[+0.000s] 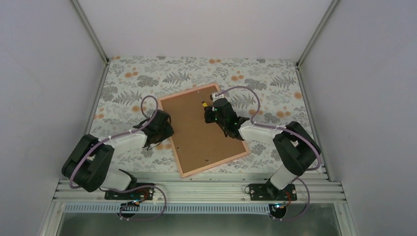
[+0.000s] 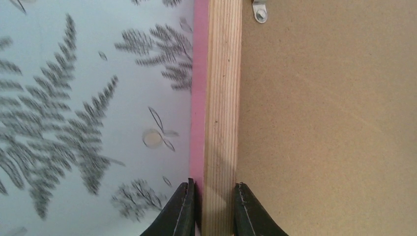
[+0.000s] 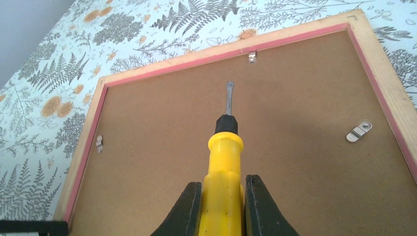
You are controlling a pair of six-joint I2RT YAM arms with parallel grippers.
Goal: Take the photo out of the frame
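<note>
The pink frame [image 1: 189,91] lies face down on the fern-print table, its bare wood back rail up. The brown backing panel [image 1: 196,137] fills it, so the photo is hidden. My left gripper [image 1: 164,132] is shut on the frame's left rail [image 2: 222,98], one finger on the pink outer side, the other on the inner edge by the backing [image 2: 324,123]. My right gripper [image 1: 214,115] is shut on a yellow-handled screwdriver [image 3: 225,157], held over the backing [image 3: 162,128]. Its blade tip [image 3: 229,93] points toward the far rail [image 3: 221,49].
Small metal turn clips sit on the backing: one by the far rail [image 3: 252,56], one at the right [image 3: 359,132], one at the left [image 3: 99,143], and one in the left wrist view [image 2: 259,11]. White walls enclose the table on three sides.
</note>
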